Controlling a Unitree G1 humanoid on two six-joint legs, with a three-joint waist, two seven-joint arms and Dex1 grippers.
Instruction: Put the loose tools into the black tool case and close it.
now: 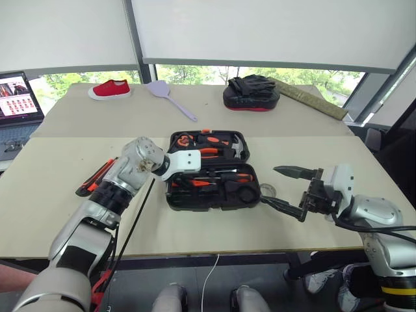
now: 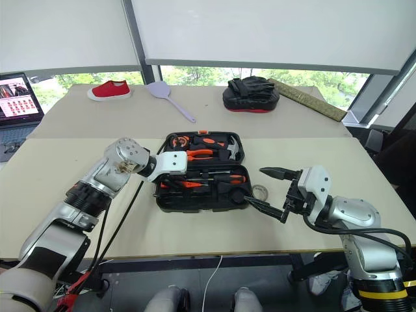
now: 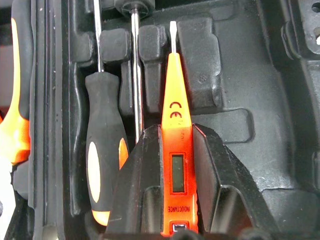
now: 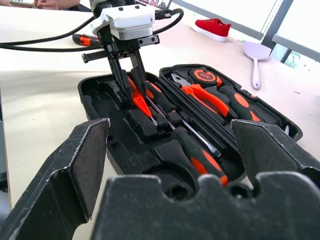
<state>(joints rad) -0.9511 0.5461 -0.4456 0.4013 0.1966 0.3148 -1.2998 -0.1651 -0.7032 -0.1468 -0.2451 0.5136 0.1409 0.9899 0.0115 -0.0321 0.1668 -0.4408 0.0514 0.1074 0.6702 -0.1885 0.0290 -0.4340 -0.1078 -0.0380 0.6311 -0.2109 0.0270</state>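
Placement is the step in hand: my left tool (image 4: 131, 82) pinches the thin orange tester (image 3: 176, 150) by its flat plastic body, metal tip aimed into the open black case (image 1: 211, 195) at the middle of the frame. The tester hangs over the near half of the case, just beside a screwdriver (image 3: 102, 155) with a smooth black-and-orange grip already lying in its moulded slot. As I judge it, the next move calls for lining the tester up with its narrow groove, lowering it flat, then letting go.

My right tool (image 1: 283, 187) hangs at the lower right of the frame, fingers spread wide and empty, just beyond the case's right edge. A small grey tape roll (image 1: 268, 190) lies on the desk (image 1: 65, 195) between it and the case. At the left of the frame a utility knife (image 1: 93, 179) waits on the desk. The case shell looks hard and grainy, with rounded corners.
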